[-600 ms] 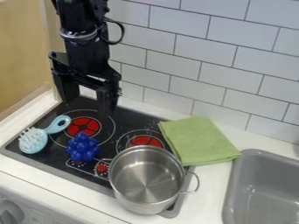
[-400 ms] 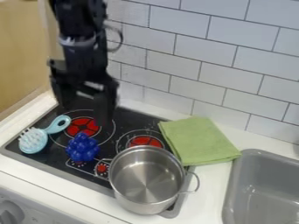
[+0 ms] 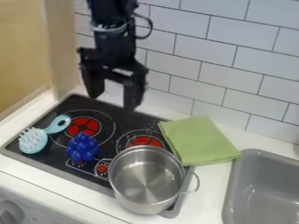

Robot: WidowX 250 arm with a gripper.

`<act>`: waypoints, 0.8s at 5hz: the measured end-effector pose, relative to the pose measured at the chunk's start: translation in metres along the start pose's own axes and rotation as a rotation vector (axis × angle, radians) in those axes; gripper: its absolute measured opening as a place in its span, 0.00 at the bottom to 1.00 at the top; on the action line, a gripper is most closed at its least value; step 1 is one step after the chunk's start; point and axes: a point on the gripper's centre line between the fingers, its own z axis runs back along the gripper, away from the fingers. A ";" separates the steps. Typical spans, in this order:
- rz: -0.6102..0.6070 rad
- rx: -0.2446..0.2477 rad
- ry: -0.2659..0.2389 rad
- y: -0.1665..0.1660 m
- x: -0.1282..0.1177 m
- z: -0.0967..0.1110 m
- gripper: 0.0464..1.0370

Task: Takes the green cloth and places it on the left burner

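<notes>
The black two-finger gripper [image 3: 112, 101] was held above the rear of the stovetop [image 3: 127, 124], its jaws spread wide with nothing gripped, presumably so that the folded green cloth [image 3: 201, 141] could be taken. The cloth was draped partly over the stovetop's right edge, near the sink [image 3: 265, 192]. The left burner [image 3: 83, 127] was crowded by the turquoise hairbrush [image 3: 34, 140] and knobbly blue toy [image 3: 82, 148], so careful lowering seemed needed

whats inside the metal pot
Nothing shows inside the metal pot: its bare, shiny bottom is in view from above, along with the inner wall on the far side. The inner face of the near wall is partly hidden by the rim.
</notes>
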 end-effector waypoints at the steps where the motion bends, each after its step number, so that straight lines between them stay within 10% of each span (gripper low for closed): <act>1: -0.021 -0.019 0.008 -0.008 0.011 -0.002 0.96; 4: -0.164 0.013 0.101 -0.046 0.067 -0.025 0.96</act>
